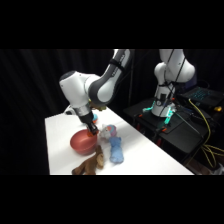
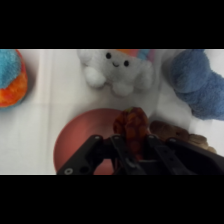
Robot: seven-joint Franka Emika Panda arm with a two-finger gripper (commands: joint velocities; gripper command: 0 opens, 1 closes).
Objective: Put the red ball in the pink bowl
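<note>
In the wrist view the red ball (image 2: 133, 121), small and red-orange, sits between the two fingers of my gripper (image 2: 132, 136), which is shut on it. The ball hangs over the right part of the pink bowl (image 2: 80, 142), a round shallow dish on the white table. In the side view the gripper (image 1: 93, 129) points down just above the far right rim of the pink bowl (image 1: 80, 143); a bit of the ball shows between the fingertips there.
A white-and-blue plush toy (image 2: 116, 67) (image 1: 108, 132) lies just beyond the bowl. A blue plush (image 2: 197, 82) (image 1: 116, 151) and a brown soft toy (image 2: 172, 132) (image 1: 90, 165) lie beside it. An orange-and-blue round toy (image 2: 11, 80) is further off. A second arm's stand (image 1: 162, 107) is behind the table.
</note>
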